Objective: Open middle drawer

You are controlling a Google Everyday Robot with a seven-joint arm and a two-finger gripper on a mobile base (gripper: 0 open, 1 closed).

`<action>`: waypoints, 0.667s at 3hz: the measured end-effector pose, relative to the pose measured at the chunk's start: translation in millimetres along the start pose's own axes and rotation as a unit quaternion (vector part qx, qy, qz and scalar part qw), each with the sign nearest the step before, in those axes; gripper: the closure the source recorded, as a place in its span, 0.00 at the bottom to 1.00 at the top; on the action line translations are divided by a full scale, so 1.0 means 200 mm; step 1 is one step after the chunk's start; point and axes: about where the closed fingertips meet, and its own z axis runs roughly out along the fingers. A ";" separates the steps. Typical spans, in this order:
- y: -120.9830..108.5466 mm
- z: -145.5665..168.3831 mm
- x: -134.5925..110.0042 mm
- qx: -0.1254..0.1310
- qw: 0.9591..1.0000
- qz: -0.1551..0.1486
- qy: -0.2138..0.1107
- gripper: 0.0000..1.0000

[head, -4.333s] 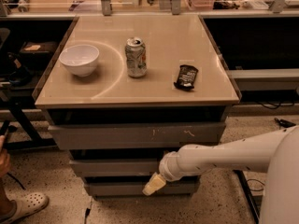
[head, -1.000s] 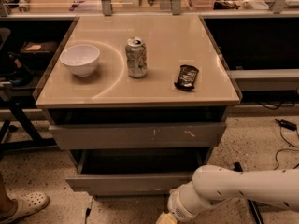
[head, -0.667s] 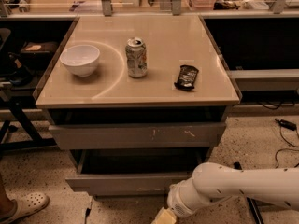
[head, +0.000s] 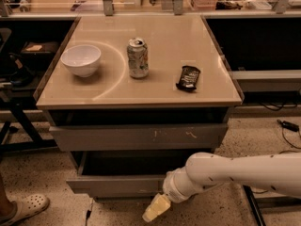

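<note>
The middle drawer [head: 117, 185] is the second of three grey fronts under the beige tabletop. It stands pulled out toward me, and its dark inside [head: 127, 163] shows behind the plain front. The top drawer front [head: 141, 136] with pale scratch marks is above it. My white arm [head: 235, 173] reaches in from the right. My gripper [head: 156, 208] with yellowish fingers hangs just below and in front of the middle drawer's front edge, near its centre. The lowest drawer is hidden behind the pulled-out one.
On the tabletop [head: 155, 86] stand a white bowl [head: 81, 59], a drink can [head: 138, 57] and a dark snack bar [head: 188, 77]. A person's foot in a pale clog [head: 21, 209] is at the lower left. Cables [head: 284, 125] lie on the floor at right.
Over the earlier frames the middle drawer came out from flush to pulled open. In the last second my gripper has shifted slightly left; the drawer stays open.
</note>
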 end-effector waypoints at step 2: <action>-0.15 0.05 -0.17 0.014 0.999 -0.029 0.000 0.00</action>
